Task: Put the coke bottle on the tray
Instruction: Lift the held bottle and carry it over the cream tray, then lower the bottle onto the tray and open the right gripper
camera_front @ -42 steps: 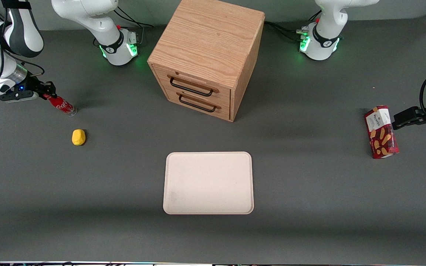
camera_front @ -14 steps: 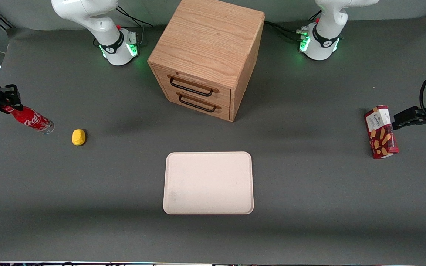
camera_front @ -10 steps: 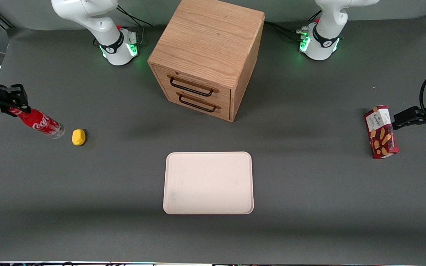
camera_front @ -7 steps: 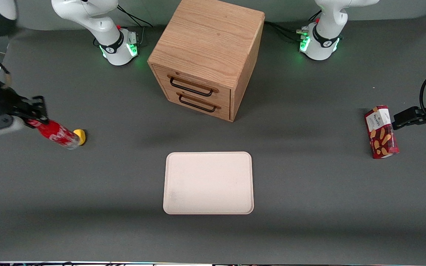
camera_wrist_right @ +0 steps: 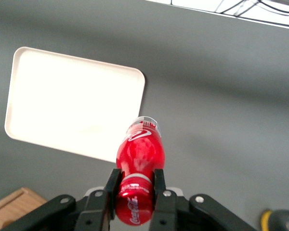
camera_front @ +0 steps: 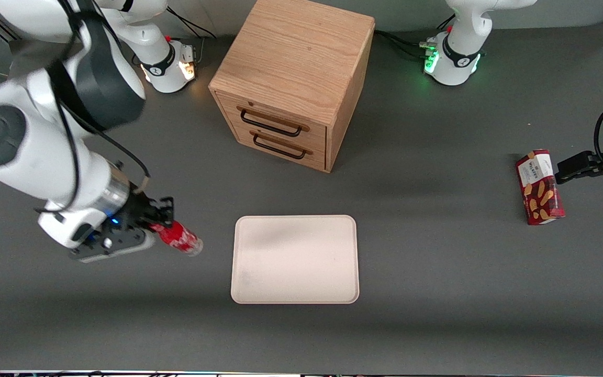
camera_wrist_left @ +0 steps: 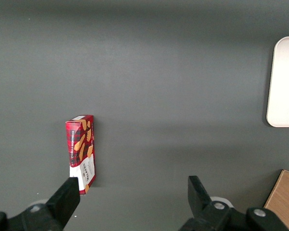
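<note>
My right gripper (camera_front: 159,227) hangs above the table beside the tray (camera_front: 295,259), toward the working arm's end, and is shut on the coke bottle (camera_front: 180,239). The small red bottle is held by its cap end and tilts with its clear base pointing at the tray. In the right wrist view the fingers (camera_wrist_right: 112,184) clamp the bottle's neck (camera_wrist_right: 136,185), the gripper (camera_wrist_right: 135,182) is shut on it, and the red body (camera_wrist_right: 139,151) sticks out over the grey table beside the tray's rounded corner (camera_wrist_right: 137,78). The flat cream-pink tray holds nothing.
A wooden two-drawer cabinet (camera_front: 293,78) stands farther from the front camera than the tray. A red biscuit box (camera_front: 538,187) lies toward the parked arm's end, also seen as the box (camera_wrist_left: 81,147) in the left wrist view. A yellow object (camera_wrist_right: 266,219) shows in the right wrist view.
The right arm has carried the coke bottle from the working arm's table end, past the yellow object, to just beside the tray. The gripper has stayed shut on the bottle.
</note>
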Controlling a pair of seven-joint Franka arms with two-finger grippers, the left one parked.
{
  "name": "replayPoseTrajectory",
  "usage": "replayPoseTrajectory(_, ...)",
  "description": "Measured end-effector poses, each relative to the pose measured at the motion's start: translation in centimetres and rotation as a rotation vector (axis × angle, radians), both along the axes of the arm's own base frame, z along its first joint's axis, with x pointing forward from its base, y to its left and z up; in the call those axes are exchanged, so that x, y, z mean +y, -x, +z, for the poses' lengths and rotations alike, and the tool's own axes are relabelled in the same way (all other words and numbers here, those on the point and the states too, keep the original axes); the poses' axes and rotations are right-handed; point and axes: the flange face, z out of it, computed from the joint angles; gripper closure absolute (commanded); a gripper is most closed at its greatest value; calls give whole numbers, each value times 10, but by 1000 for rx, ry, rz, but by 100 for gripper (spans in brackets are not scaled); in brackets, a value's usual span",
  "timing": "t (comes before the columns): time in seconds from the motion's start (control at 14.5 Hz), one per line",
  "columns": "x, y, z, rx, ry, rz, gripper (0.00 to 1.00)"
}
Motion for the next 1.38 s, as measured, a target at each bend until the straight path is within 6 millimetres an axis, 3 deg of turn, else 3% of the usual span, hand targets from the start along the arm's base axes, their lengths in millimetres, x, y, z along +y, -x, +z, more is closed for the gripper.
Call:
replayPoseTrajectory(0.28, 35, -21, -66, -25, -34, 31, 100)
replayPoseTrajectory(0.62, 74, -31, -127, -70, -49, 54, 100)
replayPoseTrajectory(0.97, 86, -33, -165, -57, -45, 56, 100)
replayPoseTrajectory(1.25, 90, -32, -184, -52, -1, 43, 100)
replayPoseTrajectory(1.38, 90, -32, -188, -49, 7, 42, 93)
